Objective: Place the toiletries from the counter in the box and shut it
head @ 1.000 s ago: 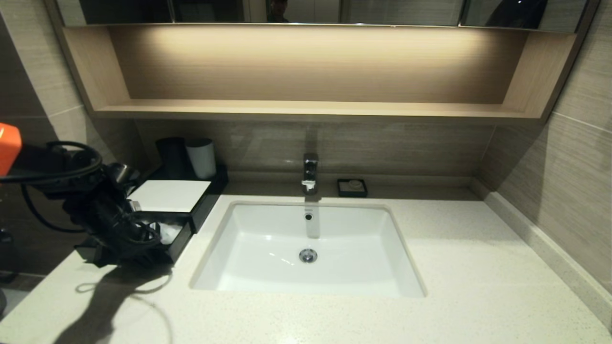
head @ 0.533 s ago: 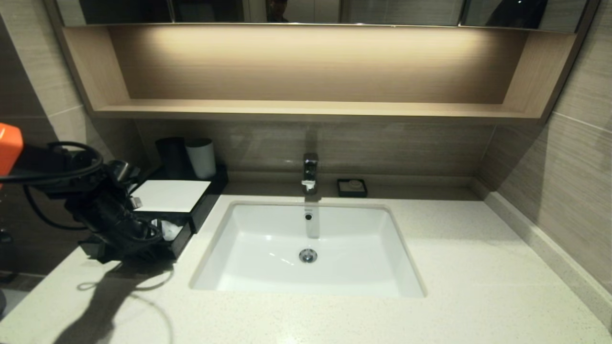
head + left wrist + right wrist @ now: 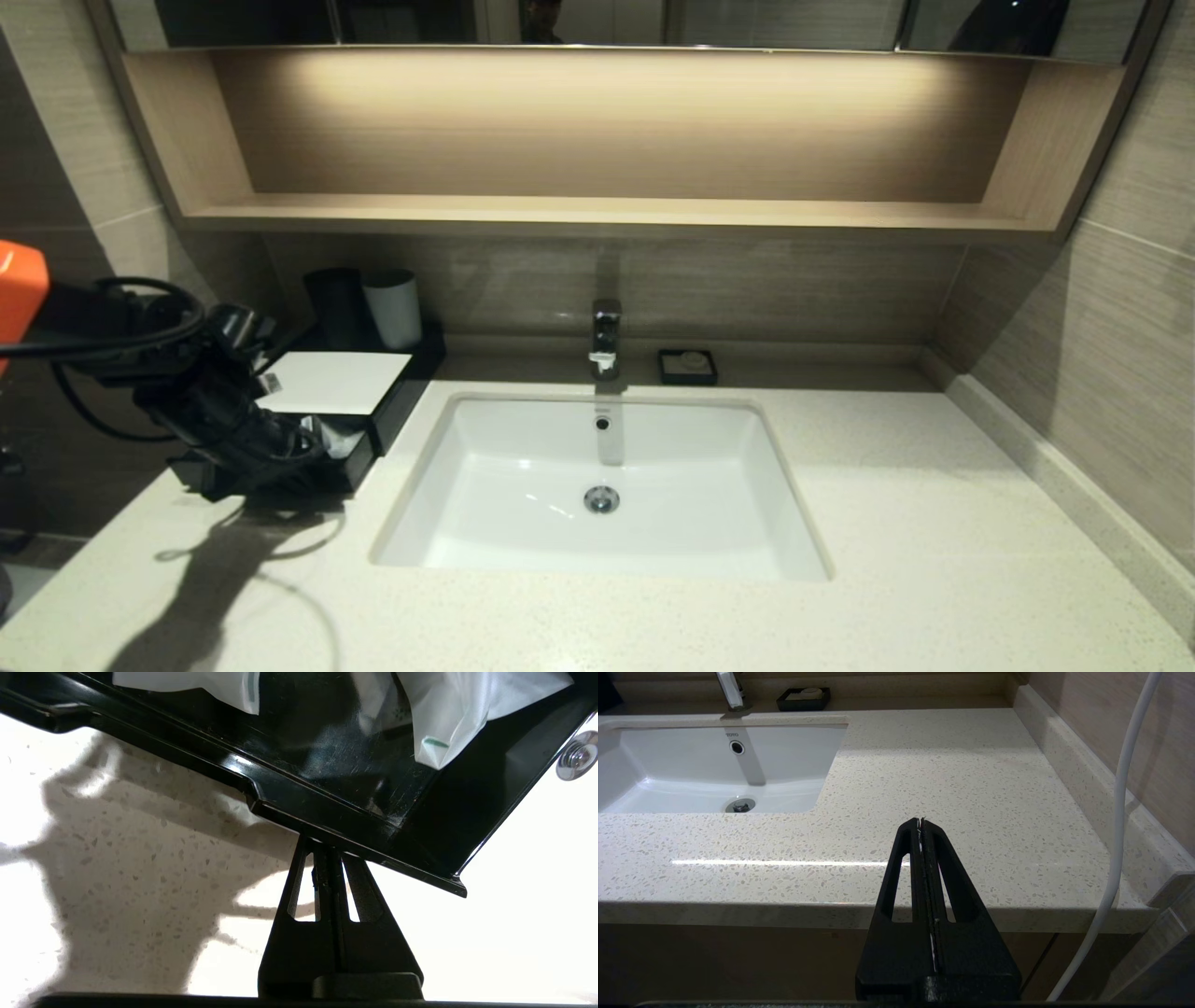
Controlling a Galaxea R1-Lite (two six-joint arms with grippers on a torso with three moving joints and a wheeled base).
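— Where's the left gripper [image 3: 327, 851]?

— At nine o'clock on the counter [image 3: 934, 560], fingers pressed together, holding nothing, tips against the drawer front of the box [image 3: 373, 425].

— The toiletries [image 3: 448, 714]?

— In the part-open drawer, just beyond the tips.

— Right gripper [image 3: 922, 823]?

— Closed and empty, off the counter's near edge at five o'clock.
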